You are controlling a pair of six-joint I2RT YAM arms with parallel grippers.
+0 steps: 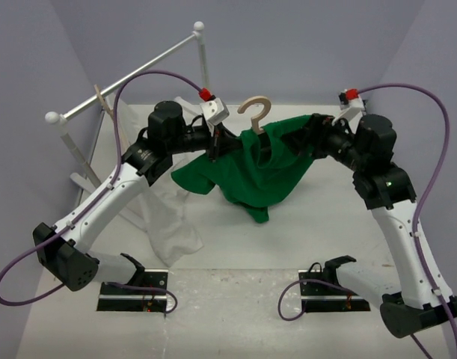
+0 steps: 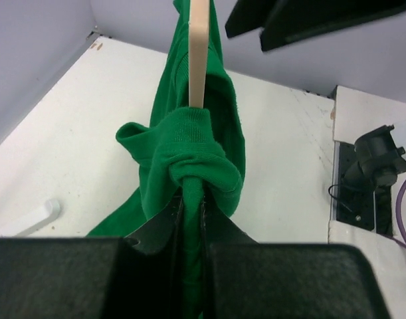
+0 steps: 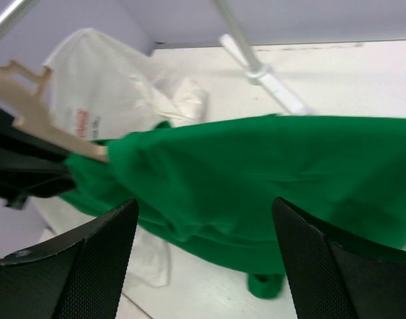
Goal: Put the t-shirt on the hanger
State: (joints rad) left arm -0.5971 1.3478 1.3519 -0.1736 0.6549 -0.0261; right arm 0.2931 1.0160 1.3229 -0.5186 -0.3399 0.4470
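The green t-shirt [image 1: 265, 168] hangs in the air between my two arms, draped over the beige hanger [image 1: 256, 111], whose round hook sticks up above the cloth. My left gripper [image 1: 217, 146] is shut on a bunched fold of the t-shirt [image 2: 189, 133] at the hanger's end; the hanger's hook rises out of the cloth just beyond the jaws [image 2: 191, 199]. My right gripper [image 1: 316, 129] sits at the shirt's right side, open and empty. In the right wrist view [image 3: 204, 203] its fingers stand wide apart with the t-shirt [image 3: 256, 173] stretched ahead and the hanger [image 3: 36, 119] at left.
A white clothes rack [image 1: 123, 82] stands at the back left. A white garment [image 1: 172, 228] hangs from it down to the table, below my left arm; it also shows in the right wrist view [image 3: 103, 80]. Purple cables loop over both arms. Grey walls enclose the table.
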